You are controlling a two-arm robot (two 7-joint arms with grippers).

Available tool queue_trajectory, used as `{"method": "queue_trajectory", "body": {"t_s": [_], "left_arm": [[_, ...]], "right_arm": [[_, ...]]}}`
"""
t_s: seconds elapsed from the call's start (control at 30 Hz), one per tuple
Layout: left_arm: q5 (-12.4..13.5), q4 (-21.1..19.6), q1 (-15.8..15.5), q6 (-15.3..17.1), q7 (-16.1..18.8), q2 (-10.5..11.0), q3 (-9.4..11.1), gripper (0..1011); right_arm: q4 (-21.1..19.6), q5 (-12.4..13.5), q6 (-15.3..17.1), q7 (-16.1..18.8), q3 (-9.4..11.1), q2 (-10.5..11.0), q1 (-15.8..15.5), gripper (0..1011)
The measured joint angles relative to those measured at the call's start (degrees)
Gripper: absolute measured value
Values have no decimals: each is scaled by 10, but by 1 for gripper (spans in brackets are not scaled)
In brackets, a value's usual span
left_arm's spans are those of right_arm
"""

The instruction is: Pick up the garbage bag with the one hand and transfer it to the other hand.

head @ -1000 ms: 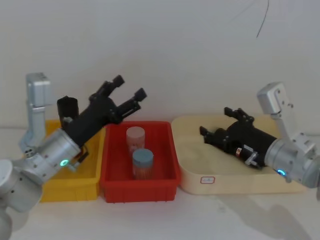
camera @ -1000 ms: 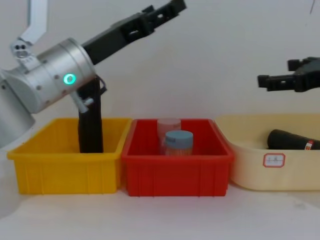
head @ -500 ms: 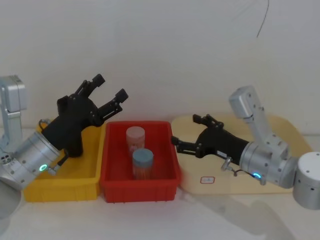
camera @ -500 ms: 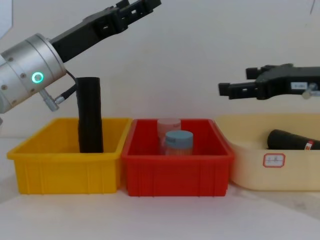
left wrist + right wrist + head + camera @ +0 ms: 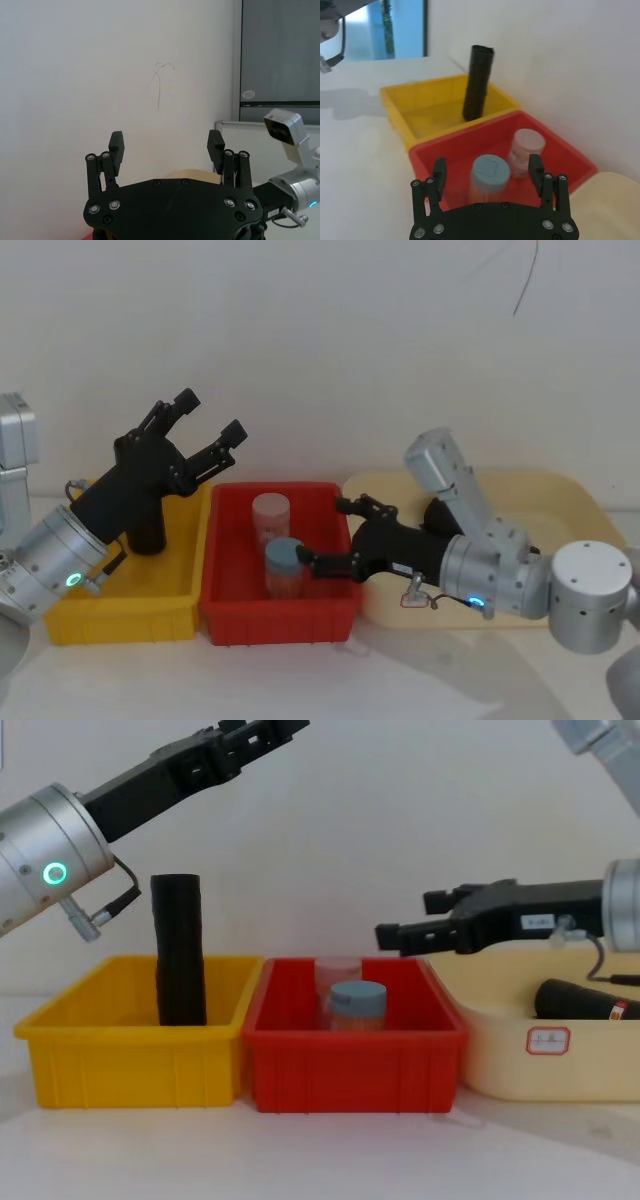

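Garbage bag [image 5: 580,999] standing in the yellow bin; left gripper [image 5: 210,413] raised, right gripper [image 5: 322,531] over red bin [image 5: 280,615], both spread apart.

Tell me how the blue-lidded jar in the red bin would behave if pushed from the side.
The blue-lidded jar stands upright and looks taller than wide, so it may tip rather than slide. The pale-lidded jar close behind it would probably block a push from the front. Its sides look smooth, perhaps slippery.
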Motion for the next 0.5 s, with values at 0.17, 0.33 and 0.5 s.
{"method": "queue_trajectory", "body": {"t_s": [0.17,0.33,0.5], "left_arm": [[0,-3,2,0,0,2,0,1002],[-1,-5,3,-1,1,3,-1,1002],[-1,-6,4,-1,1,4,-1,1001]], "right_arm": [[22,1,-2,18,-14,-7,14,1000],[56,1,-10,37,-30,-18,34,1000],[95,1,-21,52,-42,-29,56,1000]]}}
